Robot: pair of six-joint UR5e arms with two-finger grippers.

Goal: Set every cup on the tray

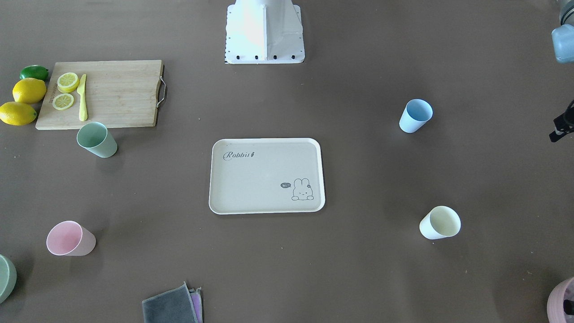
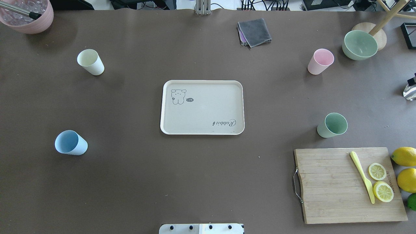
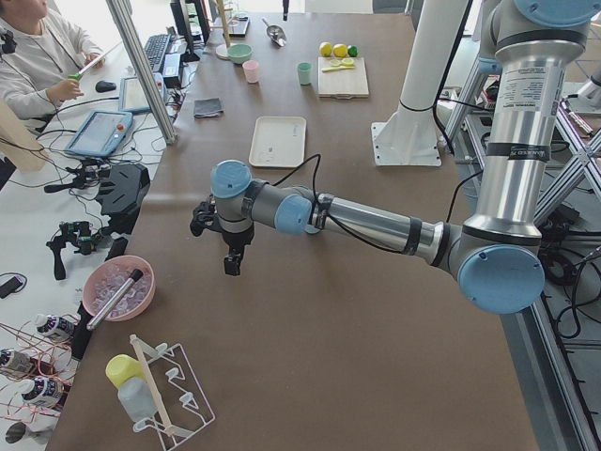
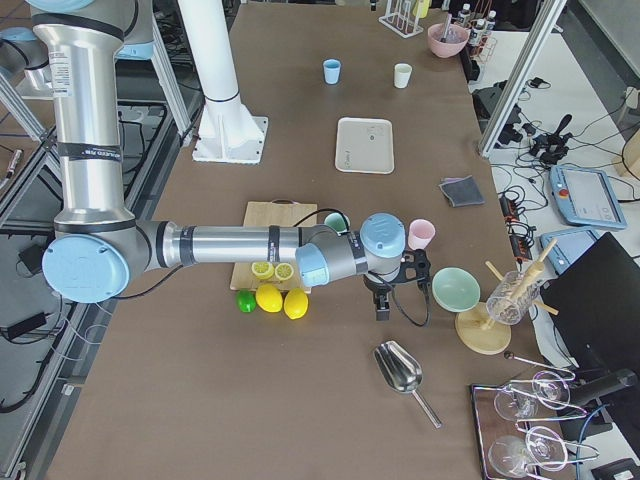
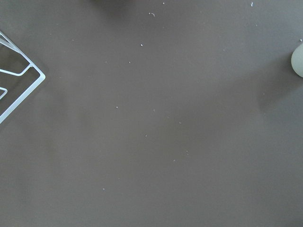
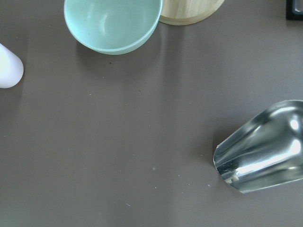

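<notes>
The cream tray [image 1: 264, 177] [image 2: 201, 112] lies at the table's middle with nothing on it. Four cups stand upright on the table around it: pale green [image 1: 96, 140] [image 2: 332, 125], light blue [image 1: 415, 115] [image 2: 70, 142], pink [image 1: 70, 238] [image 2: 320, 61], cream-yellow [image 1: 440, 223] [image 2: 90, 62]. My left gripper [image 3: 229, 258] hangs over the table beyond the blue and cream cups. My right gripper [image 4: 382, 300] hangs near the pink cup [image 4: 421, 234]. I cannot tell whether either is open or shut. Neither wrist view shows fingers.
A wooden cutting board [image 2: 328, 191] with lemon slices and a yellow knife, lemons [image 2: 404, 156] beside it. Folded cloths [image 2: 255, 31]. A green bowl [image 2: 359, 44] [image 6: 113, 23], a metal scoop [image 6: 265, 151], a pink bowl of ice [image 2: 27, 14], a wire rack [image 5: 14, 80].
</notes>
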